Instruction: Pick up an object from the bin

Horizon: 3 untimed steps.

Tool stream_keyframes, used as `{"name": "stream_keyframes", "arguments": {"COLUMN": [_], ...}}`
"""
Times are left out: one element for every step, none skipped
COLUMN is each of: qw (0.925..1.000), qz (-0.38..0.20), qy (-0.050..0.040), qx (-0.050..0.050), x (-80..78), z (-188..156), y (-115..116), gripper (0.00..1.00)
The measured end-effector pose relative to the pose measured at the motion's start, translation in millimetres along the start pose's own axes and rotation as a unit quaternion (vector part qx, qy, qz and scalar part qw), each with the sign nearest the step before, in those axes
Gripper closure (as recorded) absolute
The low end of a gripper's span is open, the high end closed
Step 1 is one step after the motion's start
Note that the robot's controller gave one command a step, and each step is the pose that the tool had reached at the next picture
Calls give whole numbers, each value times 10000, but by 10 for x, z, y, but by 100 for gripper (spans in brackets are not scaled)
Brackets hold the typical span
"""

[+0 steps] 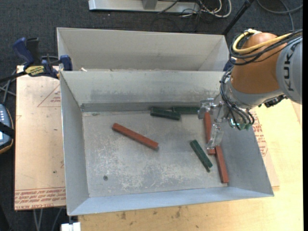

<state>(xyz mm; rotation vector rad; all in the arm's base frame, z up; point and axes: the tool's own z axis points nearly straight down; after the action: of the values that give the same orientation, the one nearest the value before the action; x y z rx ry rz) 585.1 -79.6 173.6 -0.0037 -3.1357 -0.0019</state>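
Nearest to me, at the front right of the grey bin [72, 143], a red-brown bar [222, 166] lies along the right wall. A dark green bar [200, 155] lies slanted just left of it. Just behind these two the gripper [214, 134] hangs low in the bin, close against a second red-brown bar [207, 124]. I cannot tell whether it is open or closed. Further left, in the middle of the floor, a third red-brown bar [135, 136] lies alone. At the back wall lie two more dark green bars [165, 113].
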Motion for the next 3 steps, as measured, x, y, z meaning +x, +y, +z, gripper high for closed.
{"name": "stream_keyframes", "arguments": {"qw": [10000,10000,9983], "qz": [-9,4,575], "qy": [-38,-63,-34], "qx": [5,6,7], "x": [-18,335,281], "z": [-43,501,878], "y": [2,-243,-161], "gripper": [0,0,0]}}
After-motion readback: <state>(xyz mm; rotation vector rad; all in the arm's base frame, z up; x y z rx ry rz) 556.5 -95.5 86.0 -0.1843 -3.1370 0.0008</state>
